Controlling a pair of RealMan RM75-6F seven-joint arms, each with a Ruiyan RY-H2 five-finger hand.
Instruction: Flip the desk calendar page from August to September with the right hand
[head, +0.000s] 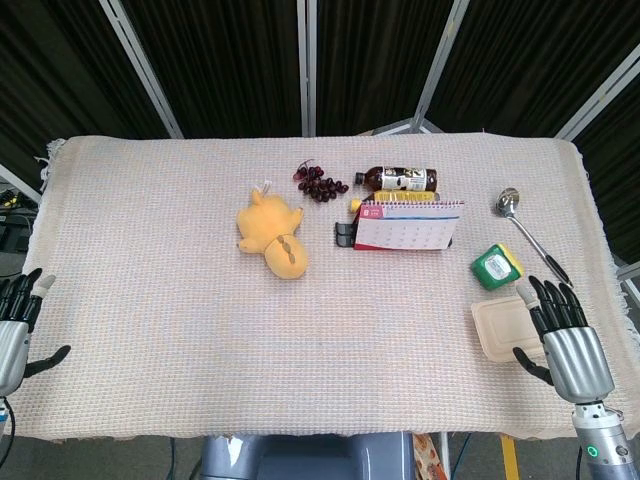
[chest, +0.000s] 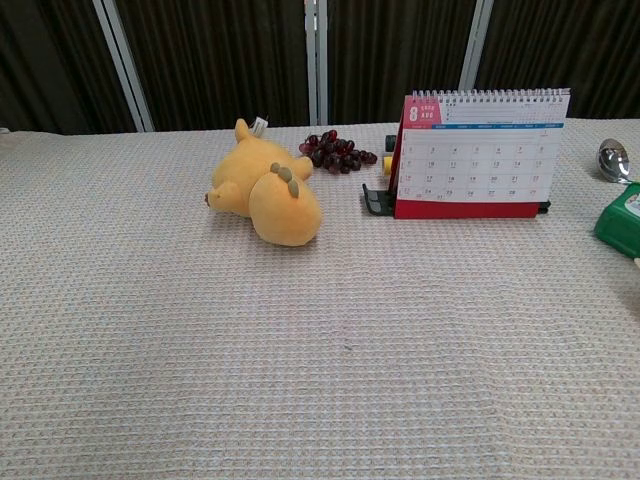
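- The desk calendar (head: 405, 225) stood upright on the cloth-covered table (head: 150, 300), right of centre and toward the far side. Its long axis ran left to right, parallel to the table's near edge.
- Its printed face pointed toward the robot, spiral binding along the top; the chest view showed the August page (chest: 480, 150).
- The right hand (head: 565, 335) hovered above the near right corner of the table, fingers apart and extended, holding nothing, well apart from the calendar.
- The left hand (head: 15, 325) hovered above the near left edge, fingers spread, holding nothing.
- A yellow plush toy (head: 272, 233) lay left of the calendar; grapes (head: 320, 182) and a dark bottle (head: 400, 179) lay behind it.
- A spoon (head: 525, 230), a green packet (head: 497, 265) and a beige lidded box (head: 498, 326) lay on the right side, the box just beside the right hand.
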